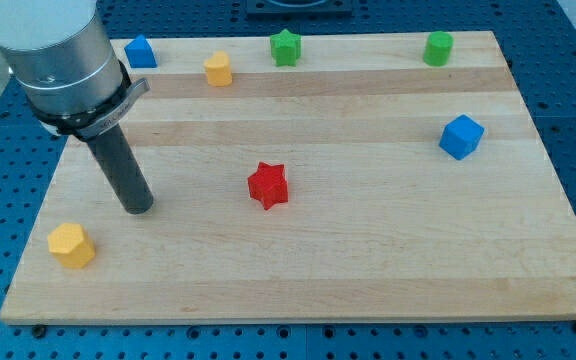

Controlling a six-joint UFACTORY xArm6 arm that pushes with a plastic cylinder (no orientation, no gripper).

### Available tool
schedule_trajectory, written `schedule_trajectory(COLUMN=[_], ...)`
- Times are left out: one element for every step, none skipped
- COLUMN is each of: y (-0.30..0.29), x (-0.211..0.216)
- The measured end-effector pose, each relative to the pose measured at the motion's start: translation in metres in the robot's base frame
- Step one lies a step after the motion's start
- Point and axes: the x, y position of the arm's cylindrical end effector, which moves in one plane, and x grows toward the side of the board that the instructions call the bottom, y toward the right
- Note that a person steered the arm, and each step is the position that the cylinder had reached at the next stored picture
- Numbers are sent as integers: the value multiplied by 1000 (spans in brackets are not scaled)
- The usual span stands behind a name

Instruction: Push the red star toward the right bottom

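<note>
The red star (267,185) lies near the middle of the wooden board (368,270), a little to the view's left of centre. My tip (138,208) rests on the board well to the left of the star and slightly lower, not touching it. A yellow hexagonal block (72,245) sits below and left of the tip, near the board's bottom left corner.
Along the top edge stand a small blue block (141,51), a yellow block (218,70), a green star (285,47) and a green block (438,47). A blue cube (461,137) sits at the right. The board lies on a blue perforated table.
</note>
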Motion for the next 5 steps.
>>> schedule_trajectory(y=[4, 33, 89, 151, 141], x=[-5, -15, -15, -15, -15])
